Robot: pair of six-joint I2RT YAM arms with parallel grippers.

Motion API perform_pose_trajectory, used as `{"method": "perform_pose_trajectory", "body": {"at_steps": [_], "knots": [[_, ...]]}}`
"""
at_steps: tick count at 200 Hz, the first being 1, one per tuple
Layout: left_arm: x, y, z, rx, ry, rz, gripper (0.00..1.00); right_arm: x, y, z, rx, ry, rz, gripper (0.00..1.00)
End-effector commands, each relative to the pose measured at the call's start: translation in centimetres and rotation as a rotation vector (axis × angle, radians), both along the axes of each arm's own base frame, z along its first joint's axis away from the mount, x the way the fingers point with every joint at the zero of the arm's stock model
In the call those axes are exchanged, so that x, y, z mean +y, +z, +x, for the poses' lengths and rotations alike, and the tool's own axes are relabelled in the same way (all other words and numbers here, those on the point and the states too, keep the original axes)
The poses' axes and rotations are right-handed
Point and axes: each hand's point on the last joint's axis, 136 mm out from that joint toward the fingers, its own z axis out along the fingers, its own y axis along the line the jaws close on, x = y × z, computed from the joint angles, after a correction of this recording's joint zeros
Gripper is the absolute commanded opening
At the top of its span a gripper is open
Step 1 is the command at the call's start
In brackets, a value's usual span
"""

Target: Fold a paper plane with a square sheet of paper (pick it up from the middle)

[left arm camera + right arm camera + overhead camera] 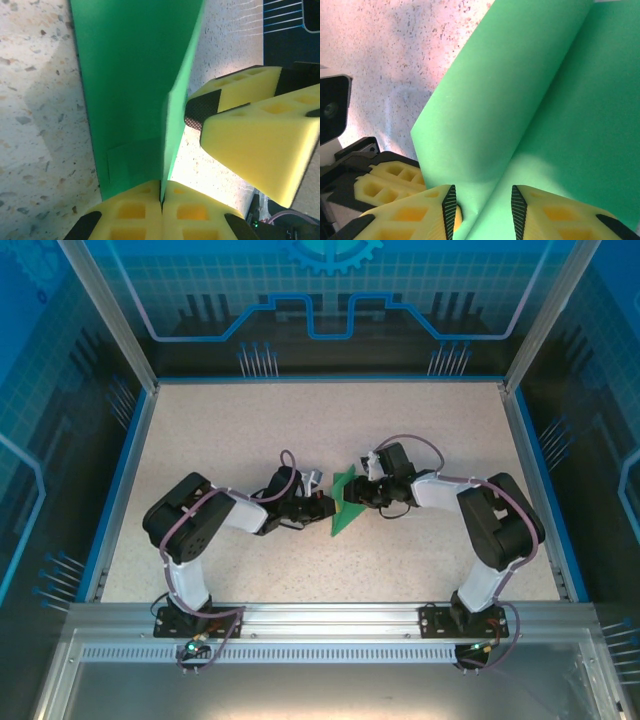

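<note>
we see the left jaws clamped on an edge of the green paper (130,90); the right jaws stand apart, straddling its fold.

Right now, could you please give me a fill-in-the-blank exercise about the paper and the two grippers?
1. The colour of the paper is ___.
2. The left gripper is ___ on the paper.
3. The right gripper has jaws not shut but ___, with the paper between them.
Missing words: green; shut; open.
</note>
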Motion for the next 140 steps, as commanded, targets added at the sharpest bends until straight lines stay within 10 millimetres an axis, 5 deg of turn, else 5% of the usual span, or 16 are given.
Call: {"method": "perform_pose_trajectory", "body": {"at_steps": [1, 140], "knots": [[0.2, -0.8, -0.3, 0.044, -0.005, -0.018, 0.03, 0.8, -0.4, -0.5, 0.000, 0.053, -0.006, 0.37], [0.6, -1.4, 0.0, 0.126, 0.022, -0.049, 0.03, 0.2, -3.9, -0.3, 0.104, 0.039, -0.107, 0.47]]}}
